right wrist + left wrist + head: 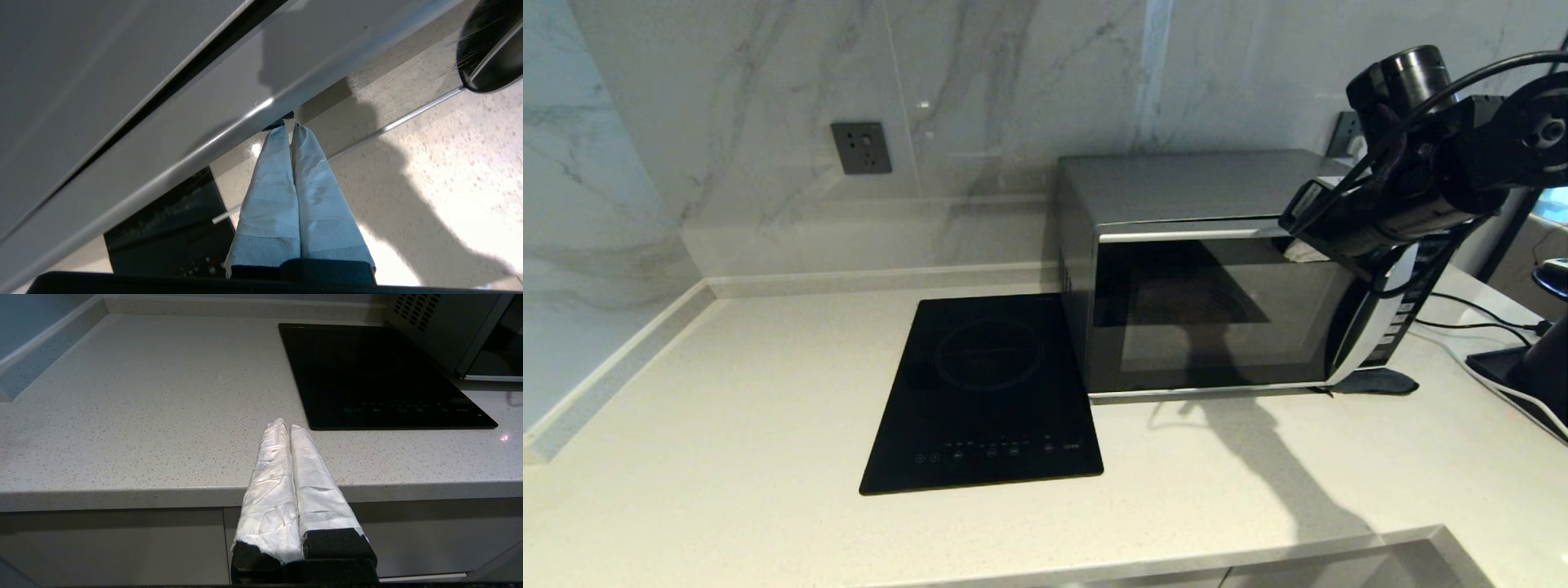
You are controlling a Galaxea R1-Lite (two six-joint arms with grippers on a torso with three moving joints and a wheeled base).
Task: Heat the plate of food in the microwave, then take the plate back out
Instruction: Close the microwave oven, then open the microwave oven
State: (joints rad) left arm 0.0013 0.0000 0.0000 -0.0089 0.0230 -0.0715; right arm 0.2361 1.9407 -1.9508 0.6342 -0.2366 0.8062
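The silver microwave (1176, 188) stands at the back right of the counter, and its dark glass door (1209, 318) is slightly ajar. The plate of food is hidden from every view. My right gripper (1303, 249) hovers at the door's upper right corner, above the curved silver handle (1356, 327). Its white-wrapped fingers are shut on nothing. In the right wrist view this gripper (288, 128) points at the door's silver top edge (229, 126). My left gripper (286, 424) is parked low in front of the counter's edge, shut and empty.
A flat black induction cooktop (988, 392) lies left of the microwave. A dark pad (1376, 381) sits at the microwave's lower right corner. Cables (1478, 327) and a black stand (1527, 376) crowd the far right. A wall socket (860, 148) is on the marble backsplash.
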